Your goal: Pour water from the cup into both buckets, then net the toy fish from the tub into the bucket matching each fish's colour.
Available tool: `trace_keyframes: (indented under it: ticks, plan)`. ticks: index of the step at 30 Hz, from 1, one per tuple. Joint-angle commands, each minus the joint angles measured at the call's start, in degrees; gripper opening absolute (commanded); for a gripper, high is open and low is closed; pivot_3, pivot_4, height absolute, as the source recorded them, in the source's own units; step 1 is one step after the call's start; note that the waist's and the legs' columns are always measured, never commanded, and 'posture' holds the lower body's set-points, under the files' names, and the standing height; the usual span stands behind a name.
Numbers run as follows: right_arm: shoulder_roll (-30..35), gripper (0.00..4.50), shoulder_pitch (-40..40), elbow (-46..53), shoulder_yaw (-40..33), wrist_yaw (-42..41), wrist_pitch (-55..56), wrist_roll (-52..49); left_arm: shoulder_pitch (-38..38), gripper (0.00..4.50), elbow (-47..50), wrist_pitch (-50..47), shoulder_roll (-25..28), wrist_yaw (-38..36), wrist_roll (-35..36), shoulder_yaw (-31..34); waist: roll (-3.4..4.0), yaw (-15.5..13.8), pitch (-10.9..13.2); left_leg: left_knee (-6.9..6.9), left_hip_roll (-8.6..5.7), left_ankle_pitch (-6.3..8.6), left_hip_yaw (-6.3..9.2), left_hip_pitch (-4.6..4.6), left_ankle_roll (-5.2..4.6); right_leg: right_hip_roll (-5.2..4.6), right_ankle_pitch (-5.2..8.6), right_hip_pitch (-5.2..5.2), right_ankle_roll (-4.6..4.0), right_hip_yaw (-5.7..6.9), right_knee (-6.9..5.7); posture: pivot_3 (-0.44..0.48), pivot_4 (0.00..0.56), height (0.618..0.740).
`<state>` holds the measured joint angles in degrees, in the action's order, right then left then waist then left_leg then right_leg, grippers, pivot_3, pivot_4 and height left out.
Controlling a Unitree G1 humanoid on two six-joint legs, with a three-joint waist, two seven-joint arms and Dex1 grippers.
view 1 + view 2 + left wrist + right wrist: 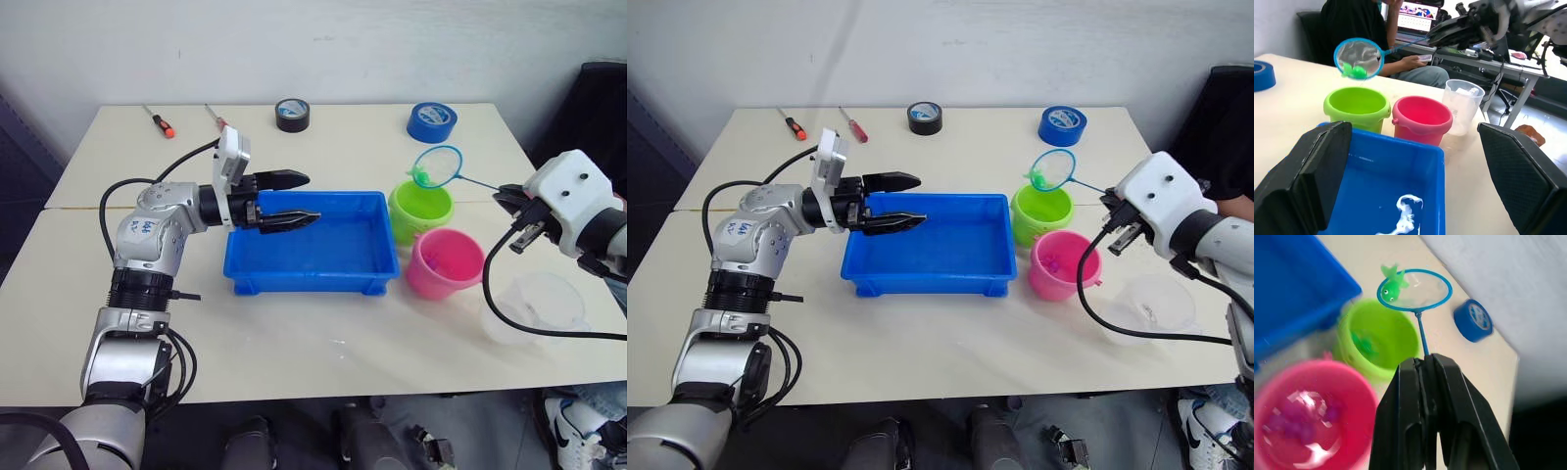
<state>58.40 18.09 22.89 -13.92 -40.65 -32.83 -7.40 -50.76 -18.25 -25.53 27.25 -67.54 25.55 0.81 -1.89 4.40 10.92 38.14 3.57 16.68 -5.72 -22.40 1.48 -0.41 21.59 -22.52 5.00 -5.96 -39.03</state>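
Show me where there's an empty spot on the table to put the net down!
Bare table runs along the near edge in front of the blue tub, and at the back between the black tape roll and the blue tape roll. It's crowded where the green bucket, pink bucket and clear cup cluster.

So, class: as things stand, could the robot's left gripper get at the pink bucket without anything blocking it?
Probably not directly. The left gripper hovers open over the near-left end of the blue tub, and the pink bucket stands past the tub's far right end. The way over the tub is free, but the reach looks long.
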Motion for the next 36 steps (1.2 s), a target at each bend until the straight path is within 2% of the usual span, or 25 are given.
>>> trace_keyframes:
  ticks: [1, 3, 5, 10, 23, 29, 36]
  plan:
    - [4.9, 0.0, -1.3, -3.2, 3.8, 1.1, 16.0, 10.1, -0.7, 4.48, 2.6, 0.8, 0.2, 0.1, 0.9, 1.0, 0.01, 0.1, 0.0, 0.0, 0.01, 0.0, -0.01, 0.0, 0.0, 0.01, 0.0, 0.01, 0.0, -0.01, 0.0, 0.0, 0.15, 0.74]
    - [11.2, 0.0, -2.1, -8.0, 8.6, 4.6, 31.3, 21.7, 0.1, 4.48, 2.8, 1.4, 0.5, 0.3, 0.4, 0.9, 0.03, 0.1, 0.0, 0.01, 0.0, 0.0, -0.09, 0.02, 0.0, 0.0, 0.0, -0.02, 0.01, -0.07, 0.0, 0.0, 0.15, 0.74]
    - [14.7, 0.0, -1.9, -11.7, 11.2, 8.4, 41.2, 29.0, 0.5, 4.48, 2.9, 1.6, 0.7, 0.4, 0.2, 0.9, 0.03, 0.1, 0.0, 0.01, 0.0, 0.0, -0.11, 0.02, -0.01, 0.0, 0.0, -0.03, 0.01, -0.09, 0.0, 0.0, 0.15, 0.74]
    - [17.1, 0.0, 0.9, -16.9, 15.0, 14.1, 52.7, 40.0, 1.5, 4.48, 2.4, 3.1, 1.5, 0.3, -1.1, 0.2, 0.02, 0.3, 0.0, -0.01, 0.03, 0.0, -0.22, 0.1, 0.0, 0.02, 0.0, -0.04, 0.01, -0.18, -0.03, 0.0, 0.15, 0.74]
    - [15.2, 0.0, 2.7, -20.6, 15.8, 13.3, 60.5, 41.9, 1.2, 4.48, 0.7, 5.3, 0.9, -0.3, -2.5, -1.2, 0.03, 0.4, 0.0, 0.03, 0.06, -0.01, -0.3, 0.2, 0.01, 0.03, 0.0, -0.02, 0.01, -0.24, -0.18, 0.0, 0.15, 0.74]
    - [14.0, 0.0, 8.7, -25.3, 14.7, 14.7, 59.1, 43.3, 0.8, 4.48, -0.2, 5.9, 0.7, -0.4, -2.6, -1.1, 0.04, 0.4, 0.0, 0.11, 0.05, -0.01, -0.39, 0.25, 0.01, 0.02, 0.0, -0.04, 0.01, -0.32, -0.34, 0.0, 0.15, 0.74]
    - [12.1, 0.0, 4.0, -23.4, 17.0, 12.5, 61.9, 42.0, 1.7, 4.48, 0.5, 6.1, 0.6, 0.3, -2.5, -0.7, 0.03, 0.3, 0.0, 0.09, 0.07, -0.02, -0.35, 0.28, 0.02, 0.03, 0.01, -0.01, 0.0, -0.28, -0.35, 0.0, 0.15, 0.74]
